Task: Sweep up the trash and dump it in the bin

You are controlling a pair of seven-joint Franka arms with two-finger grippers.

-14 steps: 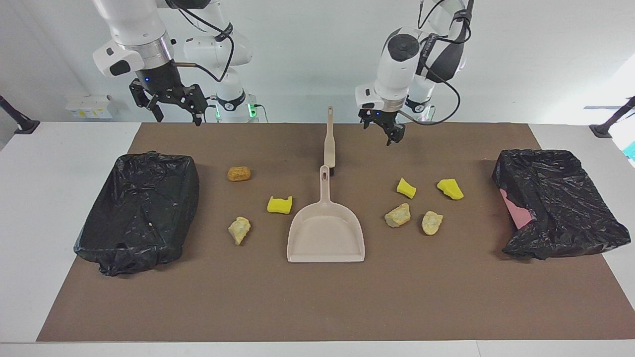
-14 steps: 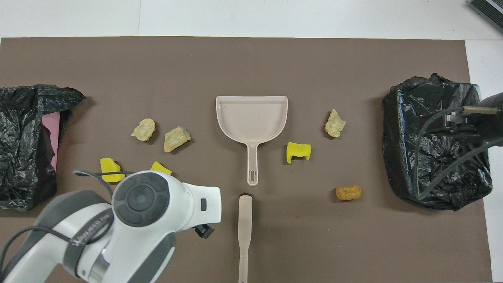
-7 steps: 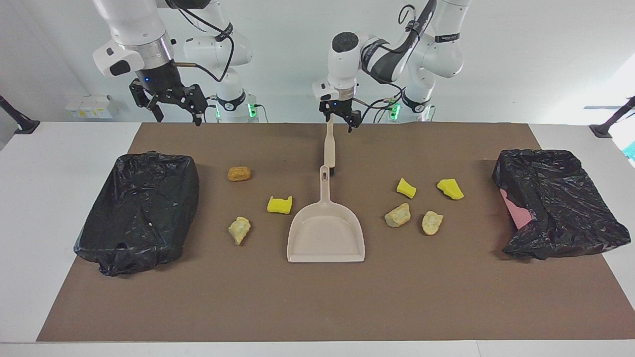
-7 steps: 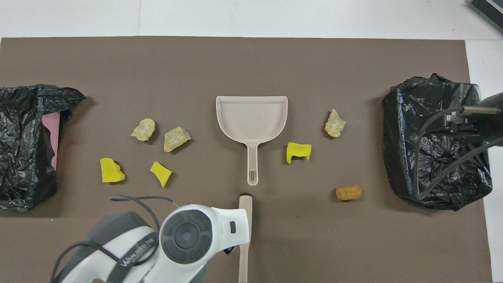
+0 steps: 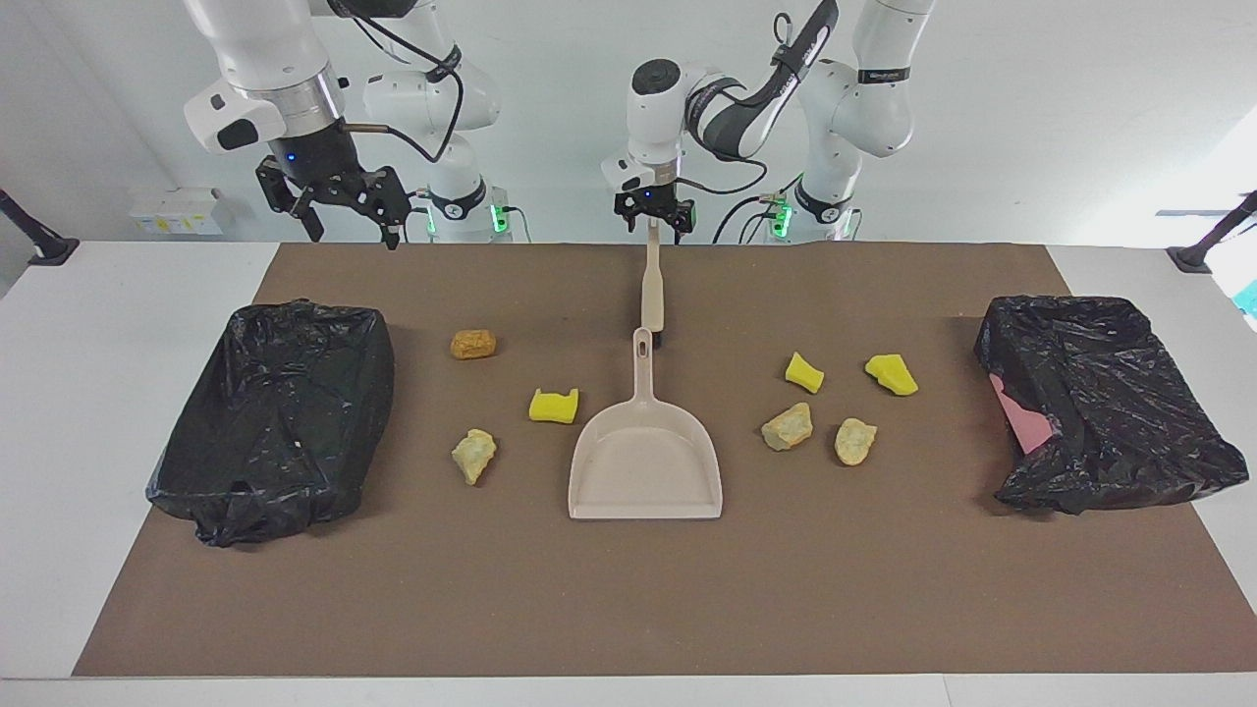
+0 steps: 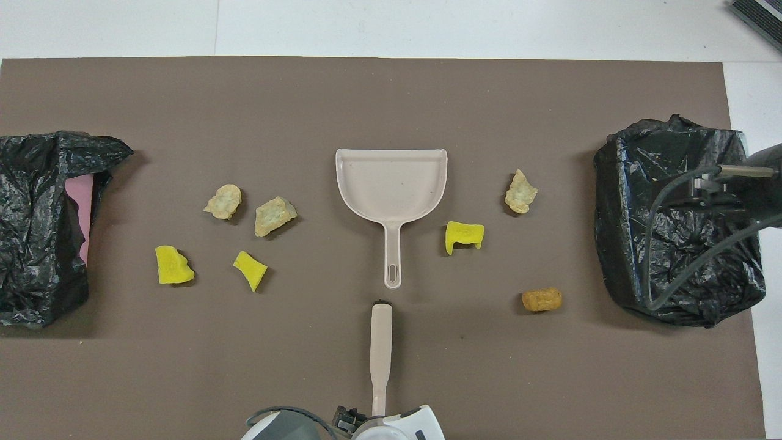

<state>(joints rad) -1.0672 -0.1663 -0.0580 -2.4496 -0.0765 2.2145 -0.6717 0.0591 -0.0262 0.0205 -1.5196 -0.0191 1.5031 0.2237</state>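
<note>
**Robot test lab set up for a cleaning trial**

Two white robot arms [image 5: 275, 69] stand mounted at the edge of a white desk [image 5: 118, 324] against a bare, pale wall, cables looping from their joints and green status lights glowing at their bases. A brown mat [image 5: 628, 589] covers the desk, with staged items laid out in tidy order. Dark stands, possibly camera mounts [image 5: 29, 236], sit at the desk's corners.

A white tabletop [image 5: 128, 324] carries a large brown mat [image 5: 628, 589] that covers most of it. A plain white wall [image 5: 1031, 108] rises at the robots' end, evenly and brightly lit. Black stands [image 5: 1213, 241] sit at both corners there.
</note>
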